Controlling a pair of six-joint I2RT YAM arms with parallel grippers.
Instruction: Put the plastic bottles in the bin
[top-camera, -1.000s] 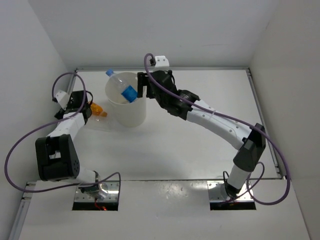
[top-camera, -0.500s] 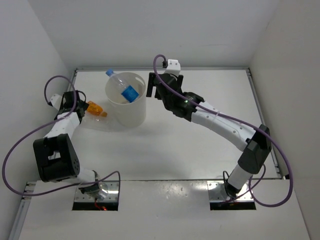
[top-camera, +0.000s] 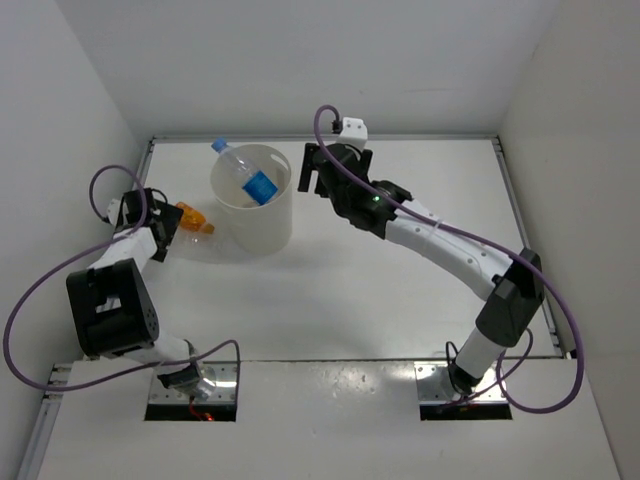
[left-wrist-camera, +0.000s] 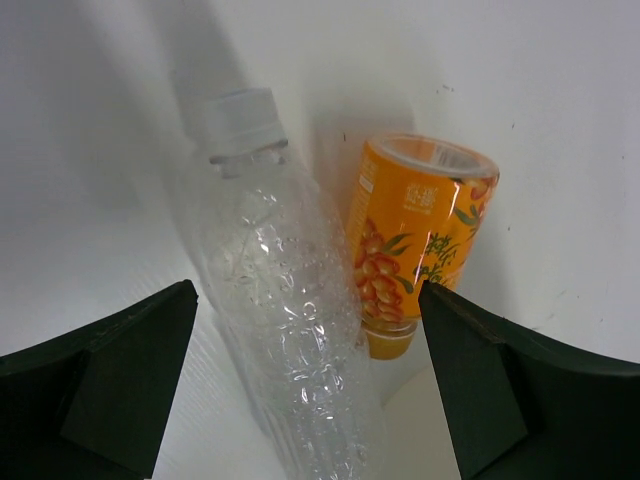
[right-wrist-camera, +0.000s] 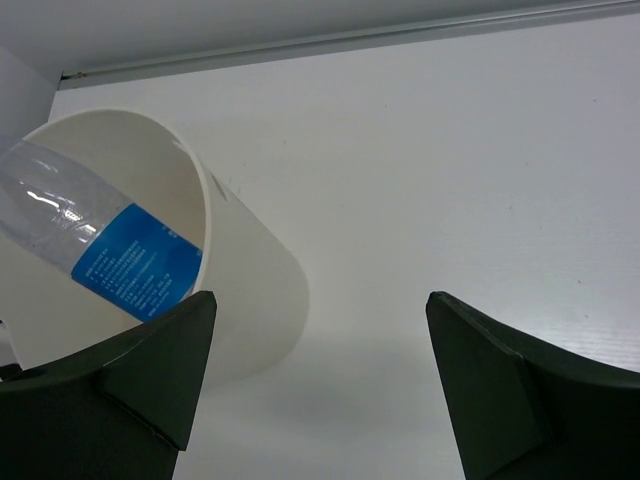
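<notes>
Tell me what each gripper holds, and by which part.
Nothing is held. Left gripper open before the clear bottle; right gripper open beside the bin.

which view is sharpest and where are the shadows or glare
Left wrist: clear bottle and orange bottle are sharp, dark shadows behind them, glints on the clear plastic. Right wrist: bin crisp, soft shadow at its base. Top external: even light, the clear bottle nearly vanishes against the white table.

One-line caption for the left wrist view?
Open left claw frames a clear white-capped bottle lying beside an orange bottle.
</notes>
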